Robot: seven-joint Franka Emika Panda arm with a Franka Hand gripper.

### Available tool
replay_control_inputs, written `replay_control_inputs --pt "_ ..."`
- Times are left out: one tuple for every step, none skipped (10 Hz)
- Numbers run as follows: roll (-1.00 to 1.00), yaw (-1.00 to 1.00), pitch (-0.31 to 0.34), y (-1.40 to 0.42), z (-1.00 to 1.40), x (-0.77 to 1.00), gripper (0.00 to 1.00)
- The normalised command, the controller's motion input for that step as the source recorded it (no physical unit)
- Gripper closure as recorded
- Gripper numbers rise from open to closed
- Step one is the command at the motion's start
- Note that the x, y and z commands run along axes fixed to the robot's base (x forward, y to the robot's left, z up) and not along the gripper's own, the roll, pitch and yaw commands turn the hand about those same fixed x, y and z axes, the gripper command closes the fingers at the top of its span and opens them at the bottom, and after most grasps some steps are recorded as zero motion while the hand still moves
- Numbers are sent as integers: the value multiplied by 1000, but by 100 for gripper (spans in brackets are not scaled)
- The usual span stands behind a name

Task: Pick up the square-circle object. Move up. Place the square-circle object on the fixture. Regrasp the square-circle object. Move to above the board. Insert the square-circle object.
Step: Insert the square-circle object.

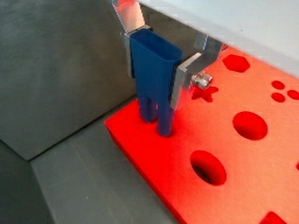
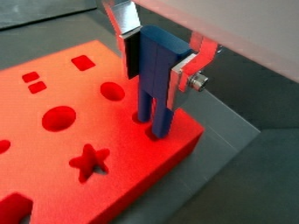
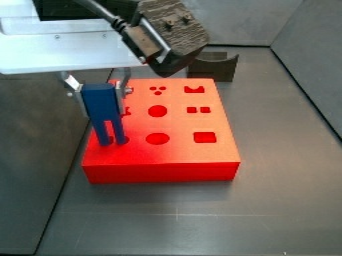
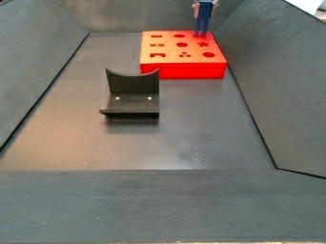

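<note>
My gripper (image 1: pixel 158 72) is shut on the blue square-circle object (image 1: pixel 153 83), which hangs upright between the silver fingers (image 1: pixel 184 77). Its two lower prongs touch the top of the red board (image 1: pixel 233 166) near one corner and seem to be just beside the holes there, as a wrist view (image 2: pixel 152 87) shows. In a side view the object (image 3: pixel 102 112) stands at the board's (image 3: pixel 181 150) left edge under the gripper (image 3: pixel 96 88). In a side view the object (image 4: pixel 203 13) is at the far corner of the board (image 4: pixel 178 63). The dark fixture (image 4: pixel 130 93) is bare.
The board has several cut-outs, among them a star (image 2: pixel 89 160) and circles (image 2: pixel 59 117). The fixture also shows behind the board in a side view (image 3: pixel 217 66). Grey sloping walls (image 4: pixel 51 86) enclose the dark floor (image 4: pixel 192 143).
</note>
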Motion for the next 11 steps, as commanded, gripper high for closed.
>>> replay_control_inputs --pt "96 183 -17 0 -14 0 100" --pt "63 134 0 0 -9 34 100" --pt "47 0 3 -6 -109 257 100" --pt "59 0 17 0 -194 297 100" --pt "87 -11 26 0 -286 243 100" --pt "86 -83 11 0 -394 154 100" --pt "59 -103 0 0 -700 80 100" --pt "111 -166 0 0 -751 3 100" --pt "154 -109 0 74 -571 -31 100" --pt "163 0 -13 89 -480 -163 100" --pt "170 0 -43 83 -514 -97 100"
